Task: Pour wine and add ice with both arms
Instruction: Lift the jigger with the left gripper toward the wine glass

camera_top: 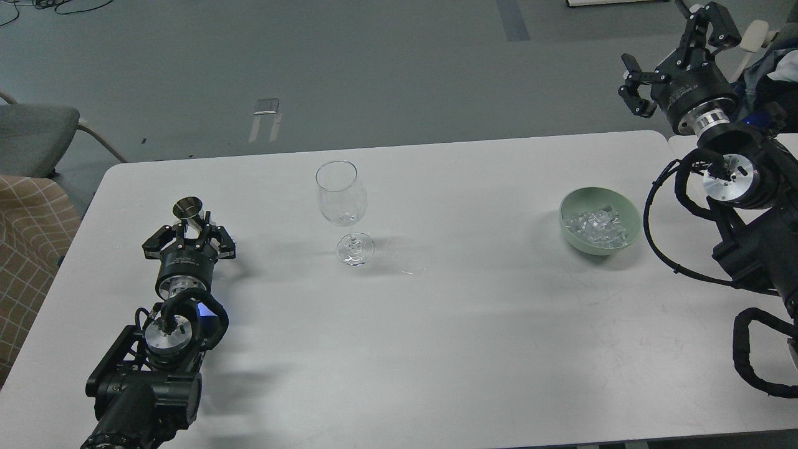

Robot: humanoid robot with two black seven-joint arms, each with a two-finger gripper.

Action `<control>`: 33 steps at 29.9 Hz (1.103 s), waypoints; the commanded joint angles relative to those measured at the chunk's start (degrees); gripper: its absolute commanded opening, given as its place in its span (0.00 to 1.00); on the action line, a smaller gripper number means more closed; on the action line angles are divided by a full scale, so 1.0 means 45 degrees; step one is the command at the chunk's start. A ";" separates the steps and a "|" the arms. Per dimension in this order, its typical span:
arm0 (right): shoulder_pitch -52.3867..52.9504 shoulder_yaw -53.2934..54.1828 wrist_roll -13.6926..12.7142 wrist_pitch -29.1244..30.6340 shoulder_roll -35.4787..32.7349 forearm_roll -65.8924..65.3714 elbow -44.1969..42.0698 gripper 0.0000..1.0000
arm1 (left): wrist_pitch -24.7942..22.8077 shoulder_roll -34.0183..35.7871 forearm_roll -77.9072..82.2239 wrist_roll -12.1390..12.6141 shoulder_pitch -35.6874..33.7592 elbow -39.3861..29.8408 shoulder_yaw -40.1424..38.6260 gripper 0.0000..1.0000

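A clear stemmed wine glass (341, 194) stands upright at the table's middle. I cannot make out any wine in it. My left gripper (190, 226) is low over the table, left of the glass and apart from it. It is shut on a small metal measuring cup (189, 209), held about upright. The ice (595, 224) lies as several clear chunks in a pale green bowl (631, 232) at the right. My right gripper (671, 55) is open and empty, raised beyond the table's far right corner, behind the bowl.
The white table (436, 324) ends at a far edge just behind the glass and bowl. A grey chair (34, 134) and a checked cushion (28, 249) stand off the left edge. My right arm's cables (661, 224) hang next to the bowl.
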 commanded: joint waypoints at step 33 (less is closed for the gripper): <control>-0.0137 -0.0409 0.0001 0.0000 -0.0272 0.0000 0.0449 1.00 | -0.0881 -0.0098 0.0057 -0.0098 0.0136 -0.2656 0.0046 0.00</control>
